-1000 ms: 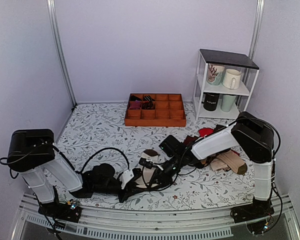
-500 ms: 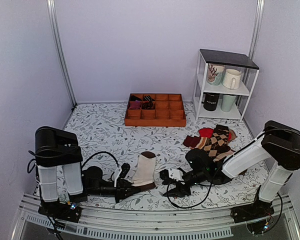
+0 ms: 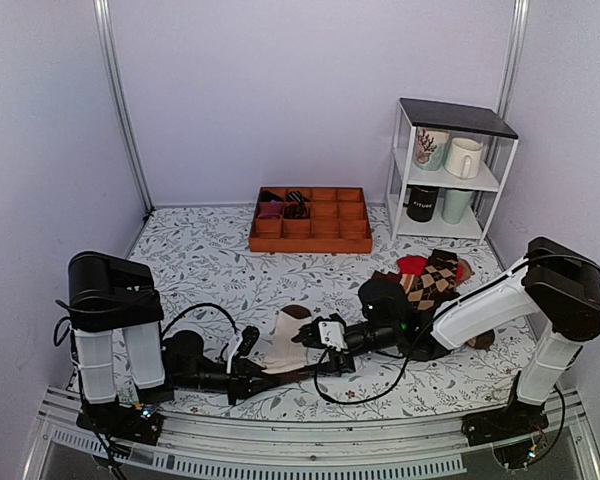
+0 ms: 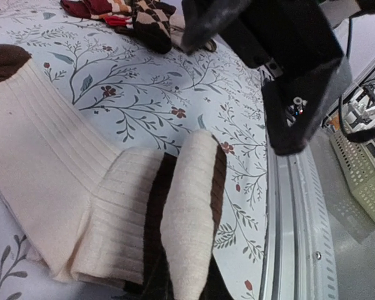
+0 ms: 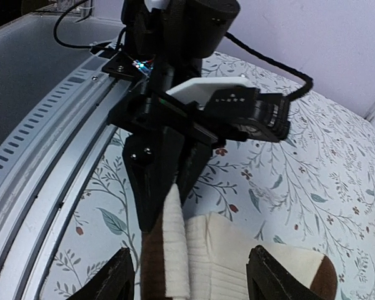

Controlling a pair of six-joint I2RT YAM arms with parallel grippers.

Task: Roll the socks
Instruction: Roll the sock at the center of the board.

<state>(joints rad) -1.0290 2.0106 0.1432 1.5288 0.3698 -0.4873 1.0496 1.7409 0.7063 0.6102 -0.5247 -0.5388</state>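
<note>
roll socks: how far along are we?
Barely started. Done: the cream socks lie apart from the argyle pile. In hand: the left gripper pinches the cuff end, with one fold standing up; the right gripper is open, straddling them. Left: the whole length up to the dark toe lies flat, unrolled.

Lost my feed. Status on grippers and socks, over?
Left gripper shut on socks, cuff end. Right gripper open over socks. Nothing in the way.
</note>
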